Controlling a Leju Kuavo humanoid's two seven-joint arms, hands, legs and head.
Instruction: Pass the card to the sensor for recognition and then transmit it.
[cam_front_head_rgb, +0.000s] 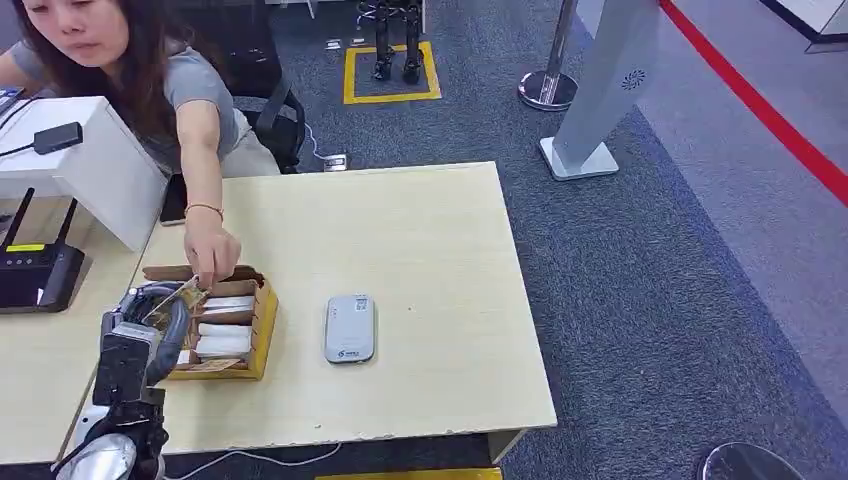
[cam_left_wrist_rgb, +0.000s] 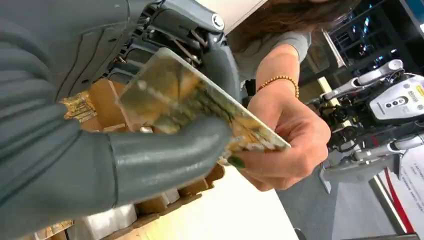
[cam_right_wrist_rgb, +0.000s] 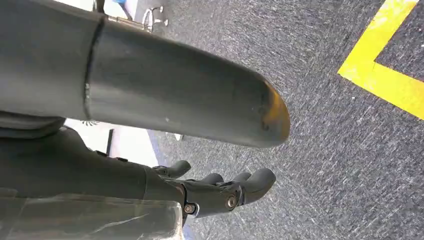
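Left hand (cam_left_wrist_rgb: 150, 150) fingers pinch the card (cam_left_wrist_rgb: 200, 105) alongside a person's hand (cam_left_wrist_rgb: 285, 145); right hand (cam_right_wrist_rgb: 220, 192) fingers apart, empty

We can read no words or numbers anywhere. The grey sensor (cam_front_head_rgb: 349, 328) at the centre of the head view carries small dark print and a little logo, too small to make out. The white robot (cam_left_wrist_rgb: 400, 97) at the right edge of the left wrist view has a small label, also unreadable. The card (cam_left_wrist_rgb: 200, 102) at that view's centre shows a blurred printed picture, no legible text.
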